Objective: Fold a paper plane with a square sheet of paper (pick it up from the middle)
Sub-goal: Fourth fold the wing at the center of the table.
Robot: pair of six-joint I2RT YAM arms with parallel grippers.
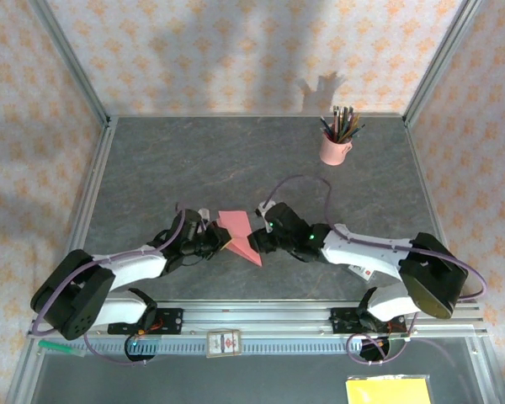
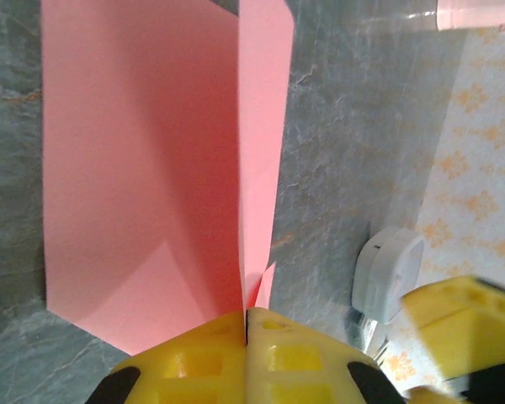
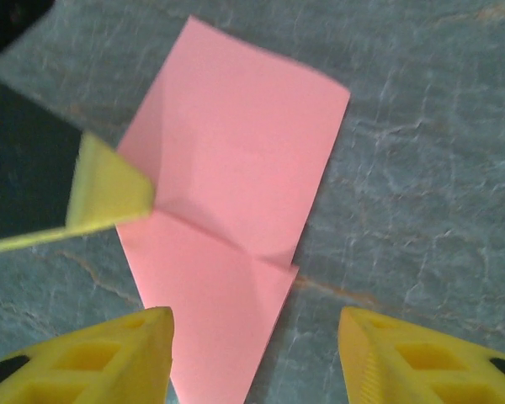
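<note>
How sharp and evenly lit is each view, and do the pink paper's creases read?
Top external: sharp, even light, a soft shadow on the back wall; the pink paper is small. Left wrist: paper crisp, one panel shaded by its raised fold; left gripper fingers blurred up close. Right wrist: mildly soft, creases readable; right gripper fingers out of focus.

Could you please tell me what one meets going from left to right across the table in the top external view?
From the left: left gripper → pink paper → right gripper → pencil cup.
</note>
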